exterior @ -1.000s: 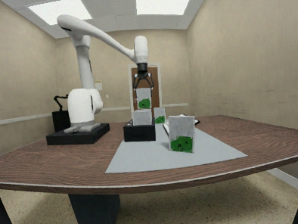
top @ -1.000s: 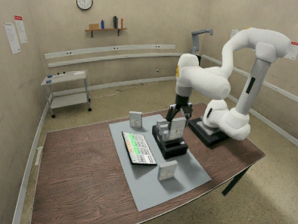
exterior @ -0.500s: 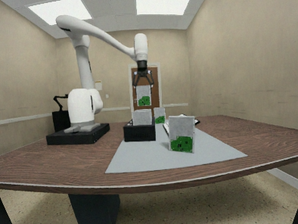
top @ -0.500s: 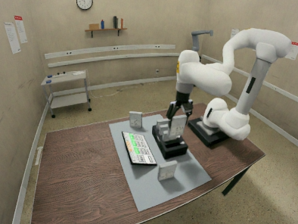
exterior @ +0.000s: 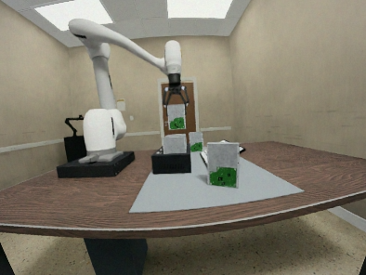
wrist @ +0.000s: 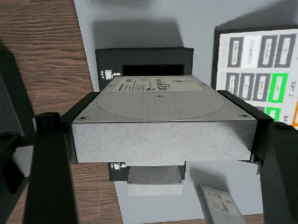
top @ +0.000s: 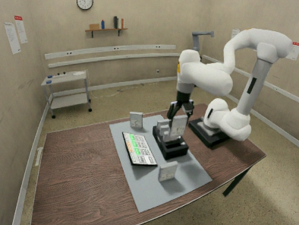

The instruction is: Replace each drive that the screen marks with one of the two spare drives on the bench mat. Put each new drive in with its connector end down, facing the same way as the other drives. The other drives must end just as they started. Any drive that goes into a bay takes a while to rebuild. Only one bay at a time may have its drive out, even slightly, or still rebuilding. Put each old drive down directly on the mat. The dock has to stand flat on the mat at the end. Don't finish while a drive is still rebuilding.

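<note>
while two drives (top: 167, 171) (top: 136, 120) (exterior: 223, 164) (exterior: 196, 141) stand on the mat (top: 142, 198) (exterior: 186, 200), the fingers (top: 180, 114) (exterior: 176, 106) grip another drive (top: 178, 128) (exterior: 176, 117) (wrist: 162, 141).

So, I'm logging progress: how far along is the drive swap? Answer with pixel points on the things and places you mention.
One drive (top: 178, 128) (exterior: 176, 117) (wrist: 160, 141) is out, held by the gripper (top: 181, 110) (exterior: 176, 103) (wrist: 158, 105) above the dock (top: 175, 152) (exterior: 172, 163) (wrist: 145, 54). Both other loose drives (top: 168, 171) (top: 136, 120) (exterior: 223, 164) (exterior: 196, 142) stand on the mat (top: 152, 194) (exterior: 186, 200) (wrist: 200, 20), apparently unused spares. Left: setting this one down, fitting spares, rebuilds.
</note>
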Robot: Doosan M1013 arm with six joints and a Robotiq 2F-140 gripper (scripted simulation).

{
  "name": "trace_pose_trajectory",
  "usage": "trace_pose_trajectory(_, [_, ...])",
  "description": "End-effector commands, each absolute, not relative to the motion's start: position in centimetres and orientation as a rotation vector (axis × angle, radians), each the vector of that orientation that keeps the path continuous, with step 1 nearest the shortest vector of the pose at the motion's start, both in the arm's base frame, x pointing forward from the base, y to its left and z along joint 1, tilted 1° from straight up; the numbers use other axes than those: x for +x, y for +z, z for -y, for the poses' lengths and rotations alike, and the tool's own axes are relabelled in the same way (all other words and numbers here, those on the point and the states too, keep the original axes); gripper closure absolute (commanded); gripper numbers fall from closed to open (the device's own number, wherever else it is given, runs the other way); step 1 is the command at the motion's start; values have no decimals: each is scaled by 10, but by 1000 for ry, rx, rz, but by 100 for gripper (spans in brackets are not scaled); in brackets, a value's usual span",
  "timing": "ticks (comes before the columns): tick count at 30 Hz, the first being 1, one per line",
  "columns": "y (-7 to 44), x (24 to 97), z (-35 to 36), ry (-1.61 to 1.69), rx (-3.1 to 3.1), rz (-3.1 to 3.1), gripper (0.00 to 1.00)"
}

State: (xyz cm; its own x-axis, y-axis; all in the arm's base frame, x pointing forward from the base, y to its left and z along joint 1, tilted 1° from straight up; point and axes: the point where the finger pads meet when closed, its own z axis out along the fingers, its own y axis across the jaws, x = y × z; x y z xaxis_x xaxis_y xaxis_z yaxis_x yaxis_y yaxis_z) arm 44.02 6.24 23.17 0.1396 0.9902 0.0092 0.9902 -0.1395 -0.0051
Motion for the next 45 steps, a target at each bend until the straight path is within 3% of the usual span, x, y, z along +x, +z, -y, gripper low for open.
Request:
trace_pose_trajectory(1, [232, 440, -63, -7, -2364, 2054, 90])
trace_pose_trajectory(21, [233, 435, -95, -7, -2364, 2055, 90])
trace_pose_trajectory(45, [234, 404, -188, -7, -2364, 2055, 90])
